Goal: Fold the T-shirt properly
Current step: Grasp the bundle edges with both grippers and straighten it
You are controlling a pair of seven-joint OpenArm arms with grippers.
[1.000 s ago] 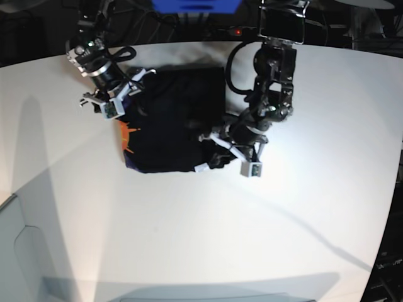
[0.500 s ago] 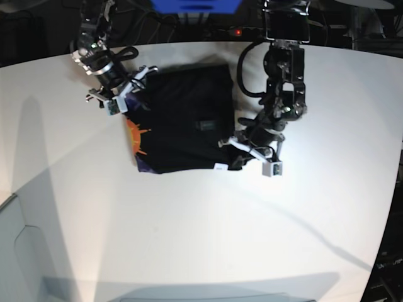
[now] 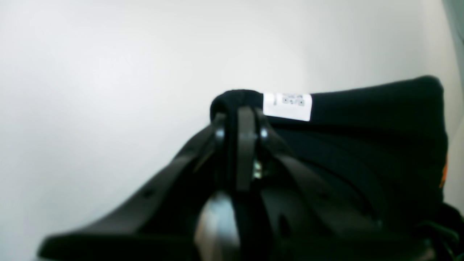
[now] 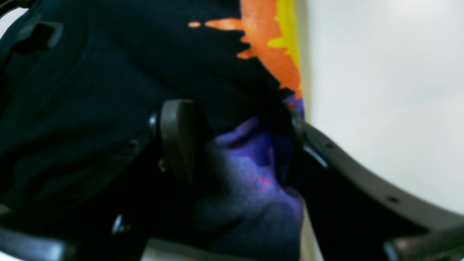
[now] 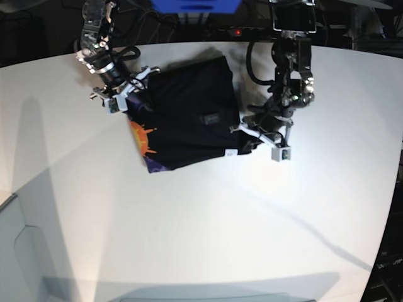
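Both arms (image 5: 286,69) are showing mostly black housings w/ chunky rounded joints, and a black cable is looping off each one near the wrist. Each wrist is carrying white bracket pieces w/ a small boxy white-and-grey cam module (image 5: 281,153) on the end, plus a silver metal ring on the right arm (image 5: 101,56). Up close the jaws are looking like long curved matte-black prongs w/ small screw holes, flat dark pads at the tips, and a shiny metal cylinder (image 3: 217,224) at the base.
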